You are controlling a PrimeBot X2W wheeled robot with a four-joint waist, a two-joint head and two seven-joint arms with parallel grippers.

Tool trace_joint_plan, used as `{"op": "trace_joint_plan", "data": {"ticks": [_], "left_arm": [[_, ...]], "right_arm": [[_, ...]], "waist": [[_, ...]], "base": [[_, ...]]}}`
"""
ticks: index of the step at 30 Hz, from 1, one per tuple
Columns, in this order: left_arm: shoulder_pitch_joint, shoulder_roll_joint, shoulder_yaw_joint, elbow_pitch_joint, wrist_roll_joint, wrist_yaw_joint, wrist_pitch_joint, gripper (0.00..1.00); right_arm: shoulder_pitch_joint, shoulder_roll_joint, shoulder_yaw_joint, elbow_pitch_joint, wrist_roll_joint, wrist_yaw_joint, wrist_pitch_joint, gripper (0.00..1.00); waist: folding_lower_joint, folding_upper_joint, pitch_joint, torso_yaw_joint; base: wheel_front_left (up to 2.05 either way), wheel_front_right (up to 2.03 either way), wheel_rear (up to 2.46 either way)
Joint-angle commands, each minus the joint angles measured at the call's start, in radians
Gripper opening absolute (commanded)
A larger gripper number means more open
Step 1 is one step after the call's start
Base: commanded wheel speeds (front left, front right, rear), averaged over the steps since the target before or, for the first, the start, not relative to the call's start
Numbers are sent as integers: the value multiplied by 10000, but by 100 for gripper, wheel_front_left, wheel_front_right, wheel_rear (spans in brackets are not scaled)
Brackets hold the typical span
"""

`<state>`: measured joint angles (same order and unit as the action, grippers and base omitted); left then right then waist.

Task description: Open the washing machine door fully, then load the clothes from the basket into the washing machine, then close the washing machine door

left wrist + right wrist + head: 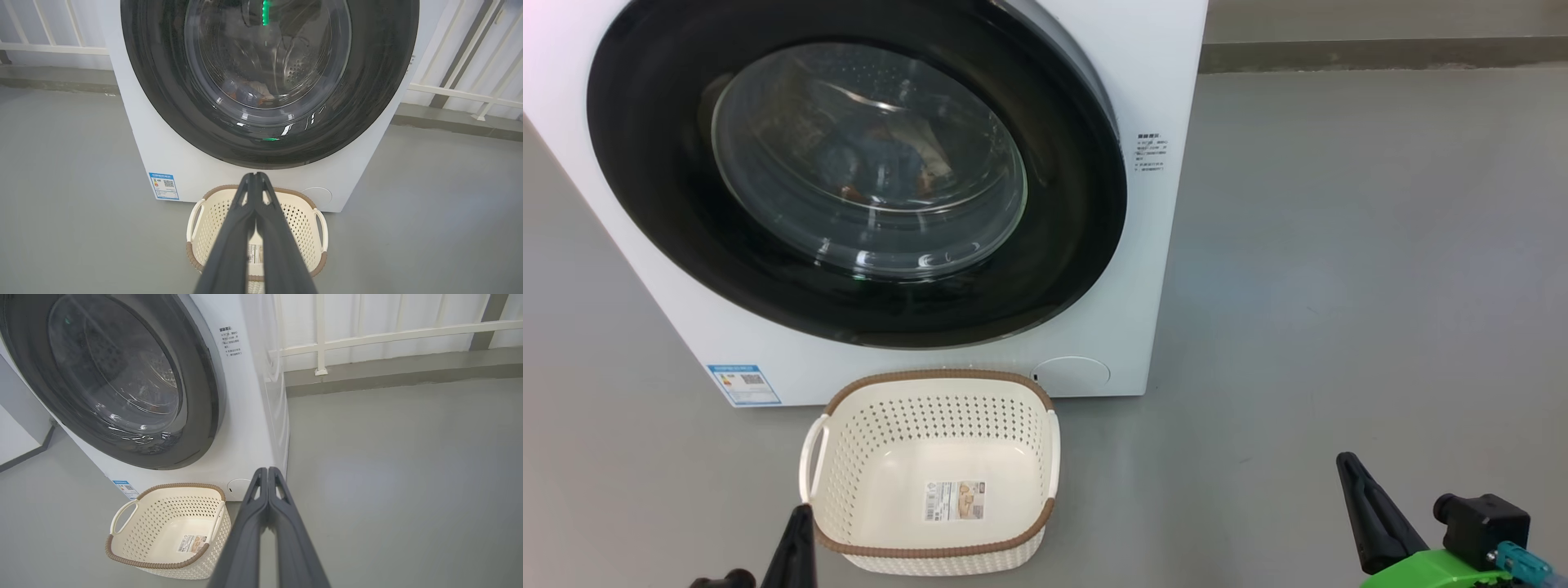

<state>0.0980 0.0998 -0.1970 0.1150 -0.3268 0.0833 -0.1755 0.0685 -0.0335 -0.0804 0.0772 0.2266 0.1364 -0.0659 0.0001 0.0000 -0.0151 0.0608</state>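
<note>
Washing machine [890,363] stands on the grey floor, far left of the scene, front facing the robot. Washing machine door [874,304] lies against the machine front and looks shut; whether the latch has caught, cannot tell. Basket [931,420] sits on the floor just in front of the machine, below the door, with nothing in it but its label. Clothes [249,90] show through the door glass, low in the drum: blue fabric with pale and orange-brown bits. Left gripper [255,176]: fingers pressed together, holding nothing, hovering near the basket's near left corner. Right gripper [267,470]: fingers likewise pressed together, empty, over bare floor at near right, well apart from the basket. Judgement: loading is done and the door appears closed, so the task is at or very near its end.
</note>
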Motion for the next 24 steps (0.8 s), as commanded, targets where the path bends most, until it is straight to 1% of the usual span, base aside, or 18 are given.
{"op": "trace_joint_plan", "data": {"ticks": [1, 4, 7, 24], "left_arm": [[-256, 107, 134, -177, -364, -93, 75, 0], [-281, 105, 174, -153, -584, -127, 115, 0], [-333, 101, 234, -105, -912, -179, 175, 0], [-609, 66, 590, 147, -2753, -477, 523, 0]], "right_arm": [[-106, -43, -25, -196, 412, -3, 48, 0], [-126, -45, -28, -167, 638, -4, 77, 0], [-174, -48, -34, -113, 977, -5, 118, 0], [-419, -66, -79, 160, 2895, -13, 367, 0]], "waist": [[21, 0, -12, -13], [15, 0, -10, -23], [1, 0, 12, -38], [-1, 0, 40, -123]], "base": [[0, 0, 0], [0, 0, 0], [0, 0, 0], [0, 0, 0]]}}
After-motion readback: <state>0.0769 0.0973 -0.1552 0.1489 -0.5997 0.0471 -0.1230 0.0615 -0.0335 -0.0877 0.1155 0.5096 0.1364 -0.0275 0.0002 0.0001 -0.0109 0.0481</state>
